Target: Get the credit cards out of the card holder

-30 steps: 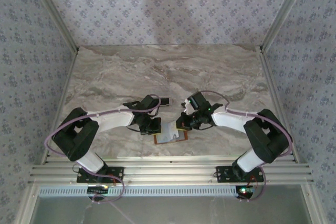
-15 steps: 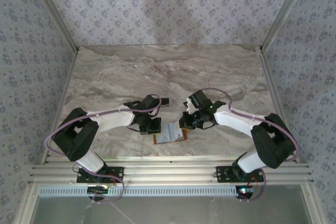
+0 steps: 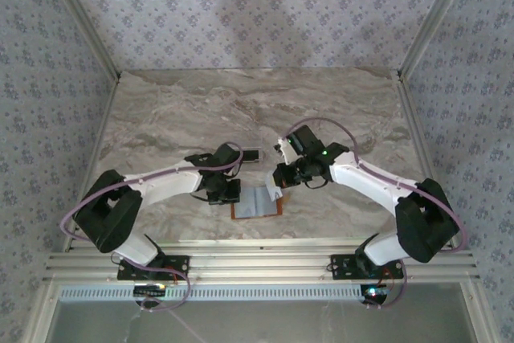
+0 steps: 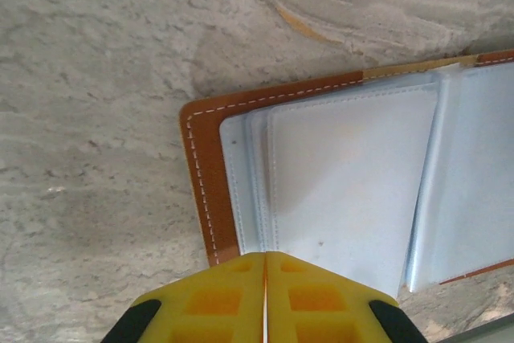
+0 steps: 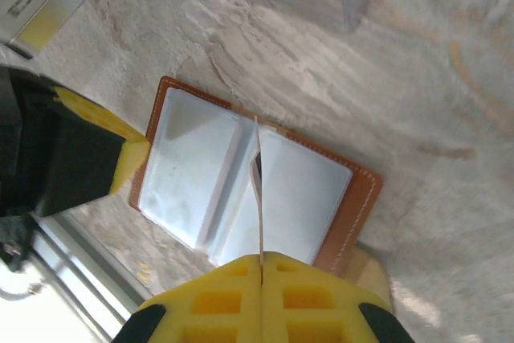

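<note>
L pincer (image 4: 265, 267) shut at card holder (image 4: 201, 174) edge; R pincer (image 5: 262, 263) grips thin card (image 5: 259, 190)

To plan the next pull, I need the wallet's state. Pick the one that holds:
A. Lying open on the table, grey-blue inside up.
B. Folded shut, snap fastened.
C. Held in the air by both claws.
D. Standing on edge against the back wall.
A: the wallet lies spread flat on the table, its grey-blue inside facing up within the brown border.
</note>
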